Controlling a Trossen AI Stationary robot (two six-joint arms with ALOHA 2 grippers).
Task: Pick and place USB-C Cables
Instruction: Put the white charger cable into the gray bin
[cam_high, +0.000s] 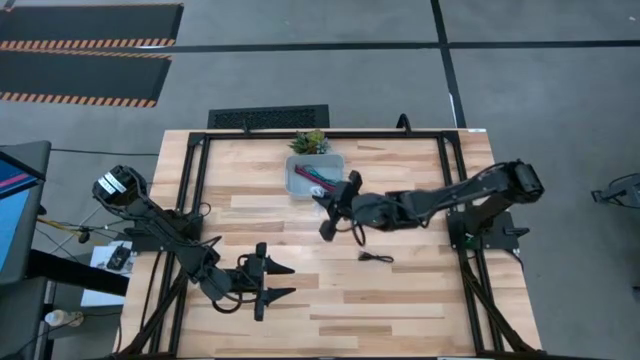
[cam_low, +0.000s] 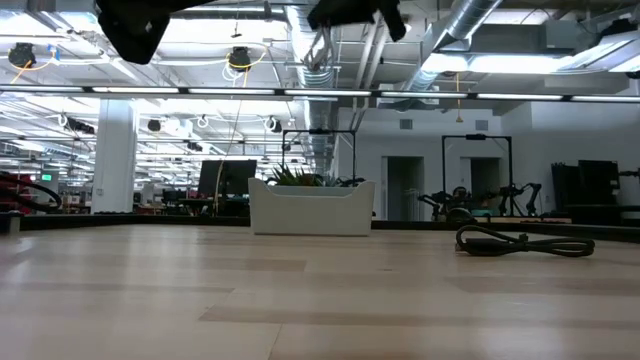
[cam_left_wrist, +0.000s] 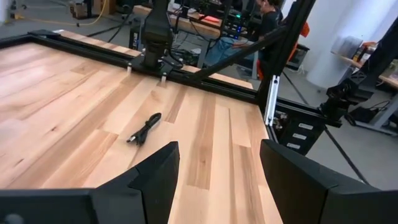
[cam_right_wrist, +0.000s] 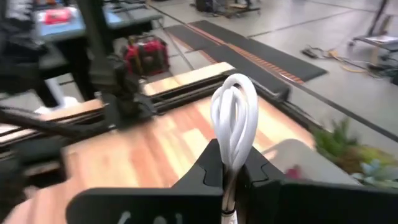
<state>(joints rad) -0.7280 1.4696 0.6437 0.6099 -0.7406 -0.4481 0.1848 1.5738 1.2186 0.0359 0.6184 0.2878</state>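
My right gripper (cam_high: 333, 208) hangs above the table just near of the clear bin (cam_high: 297, 181) and is shut on the white USB-C cable (cam_right_wrist: 234, 115). The bin holds a teal cable (cam_high: 305, 174) and a maroon cable (cam_high: 322, 184). The black cable (cam_high: 376, 258) lies flat on the wood, right of and nearer than the bin; it also shows as the black cable (cam_low: 524, 243) and the black cable (cam_left_wrist: 144, 129). My left gripper (cam_high: 288, 281) is open at the near left, over bare wood. My right gripper pinches the white cable bundle between its two fingers (cam_right_wrist: 208, 165), several strands together. The looped end (cam_right_wrist: 235, 93) sticks out past the fingertips. The cable is lifted clear of the table. How far back it reaches between the fingers is hidden by the gripper.
A small green potted plant (cam_high: 308, 142) stands just beyond the bin's far side. A black frame (cam_high: 200, 160) runs along the table's edges. Bare wood lies between my two grippers and along the near edge.
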